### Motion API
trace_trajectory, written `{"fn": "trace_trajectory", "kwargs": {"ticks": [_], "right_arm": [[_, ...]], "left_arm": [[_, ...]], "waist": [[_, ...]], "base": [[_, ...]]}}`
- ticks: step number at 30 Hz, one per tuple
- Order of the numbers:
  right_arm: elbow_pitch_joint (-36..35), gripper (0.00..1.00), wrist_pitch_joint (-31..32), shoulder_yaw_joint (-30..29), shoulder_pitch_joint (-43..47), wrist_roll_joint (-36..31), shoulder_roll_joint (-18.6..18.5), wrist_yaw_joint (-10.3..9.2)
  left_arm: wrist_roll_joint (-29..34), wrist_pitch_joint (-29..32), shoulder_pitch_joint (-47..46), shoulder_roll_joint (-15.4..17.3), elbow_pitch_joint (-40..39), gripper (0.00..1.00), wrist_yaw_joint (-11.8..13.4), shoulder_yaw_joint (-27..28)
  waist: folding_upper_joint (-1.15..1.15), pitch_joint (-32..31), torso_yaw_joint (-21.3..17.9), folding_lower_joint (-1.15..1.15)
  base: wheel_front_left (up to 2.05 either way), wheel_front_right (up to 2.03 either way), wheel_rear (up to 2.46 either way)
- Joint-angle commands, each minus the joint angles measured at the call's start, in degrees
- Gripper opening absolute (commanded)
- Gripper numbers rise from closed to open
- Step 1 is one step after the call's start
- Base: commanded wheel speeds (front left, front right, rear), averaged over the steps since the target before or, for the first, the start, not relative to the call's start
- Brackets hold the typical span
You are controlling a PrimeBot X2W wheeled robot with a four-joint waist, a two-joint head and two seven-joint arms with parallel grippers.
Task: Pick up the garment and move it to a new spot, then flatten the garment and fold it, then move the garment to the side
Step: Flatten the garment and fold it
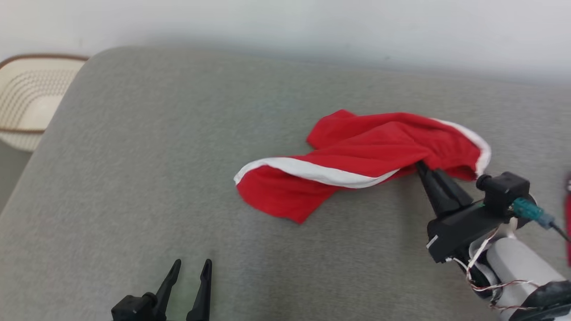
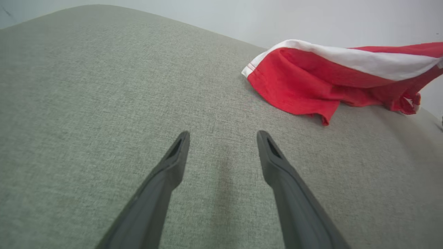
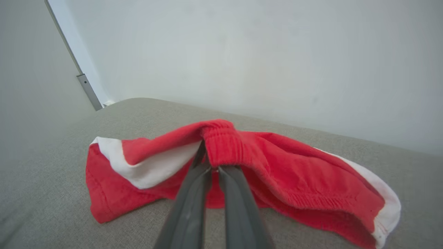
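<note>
Because the red shorts lay soft, light and crumpled on the grey cushion, the right gripper was clamped on their elastic waistband, probably the firmest hold, while the left gripper hung with fingers spread.

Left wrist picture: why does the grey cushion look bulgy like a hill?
Left wrist view: the wide-angle lens bows the grey cushion into a hump; head view: the same cushion looks far flatter; right wrist view: its far edge behind the red garment curves too.
</note>
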Motion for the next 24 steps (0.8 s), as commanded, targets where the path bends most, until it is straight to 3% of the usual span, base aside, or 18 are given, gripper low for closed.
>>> {"fn": "trace_trajectory", "kwargs": {"ticks": [1, 13, 20, 22, 23, 24], "right_arm": [[-0.9, 0.0, 0.0, 1.4, -0.4, 1.5, -1.1, -0.05], [-8.2, 0.0, 8.1, 23.3, -4.5, 18.3, -16.1, -0.05], [-6.7, 0.0, 7.4, 30.8, -1.8, 22.7, -20.3, -0.05], [-5.9, 0.04, 7.5, 31.5, -1.1, 23.0, -20.7, -0.05], [-4.8, 0.29, 7.3, 32.1, -0.8, 22.9, -20.9, -0.05], [-3.7, 1.0, 6.8, 32.5, -0.4, 22.6, -20.9, -0.05]], "left_arm": [[0.2, -0.2, 0.9, 0.1, 0.3, 1.0, 0.1, 0.1], [-0.1, -0.2, 2.1, 0.1, 1.1, 1.0, -0.3, 0.7], [-0.1, -0.2, 1.2, 0.1, 1.2, 1.0, -0.5, 0.0], [0.0, -0.2, 1.0, 0.1, 1.2, 1.0, -0.4, -0.2], [0.0, -0.2, 0.8, 0.1, 1.2, 1.0, -0.5, -0.5], [0.0, -0.2, 0.6, 0.1, 1.2, 1.0, -0.5, -0.7]], "waist": [[0.0, -3.8, -4.6, 0.0], [0.0, -6.6, -11.1, 0.0], [0.0, -6.1, -11.9, 0.0], [0.0, -5.9, -11.9, 0.0], [0.0, -5.7, -11.9, 0.0], [0.0, -5.5, -11.9, 0.0]], "base": [[0.0, 0.0, 0.0], [0.0, 0.0, 0.0], [0.0, 0.0, 0.0], [0.0, 0.0, 0.0], [0.0, 0.0, 0.0], [0.0, 0.0, 0.0]]}}
